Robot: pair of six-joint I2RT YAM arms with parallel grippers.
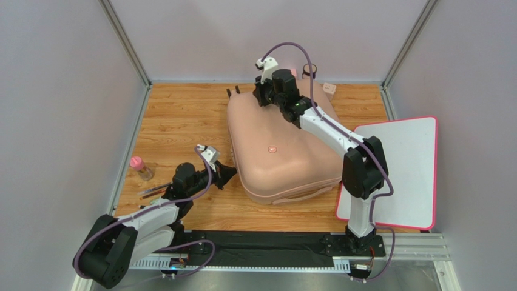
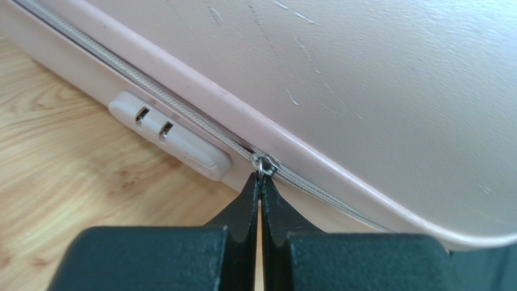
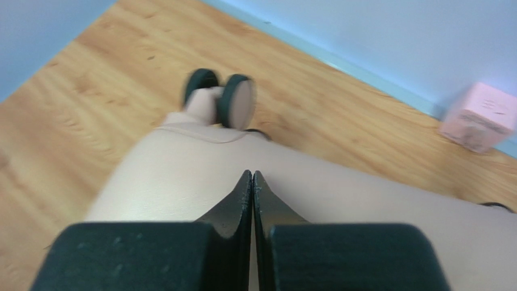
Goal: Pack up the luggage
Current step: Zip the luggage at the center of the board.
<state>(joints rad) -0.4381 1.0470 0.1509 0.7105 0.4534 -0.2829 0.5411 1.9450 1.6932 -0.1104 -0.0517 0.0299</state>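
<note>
The luggage (image 1: pixel 285 151), a pale pink hard-shell suitcase, lies flat and closed on the wooden table. My left gripper (image 1: pixel 232 172) is at its left edge. In the left wrist view the gripper (image 2: pixel 260 182) is shut on the metal zipper pull (image 2: pixel 264 163), just right of the white lock block (image 2: pixel 173 136). My right gripper (image 1: pixel 262 96) is shut and empty. Its tips (image 3: pixel 252 177) rest on or just above the shell's far end, near two caster wheels (image 3: pixel 221 100).
A flat white board with a pink rim (image 1: pixel 400 170) lies right of the suitcase. A small pink box (image 1: pixel 329 89) sits at the back wall. A pink-capped bottle (image 1: pixel 141 168) and some pens (image 1: pixel 155 191) lie at the left.
</note>
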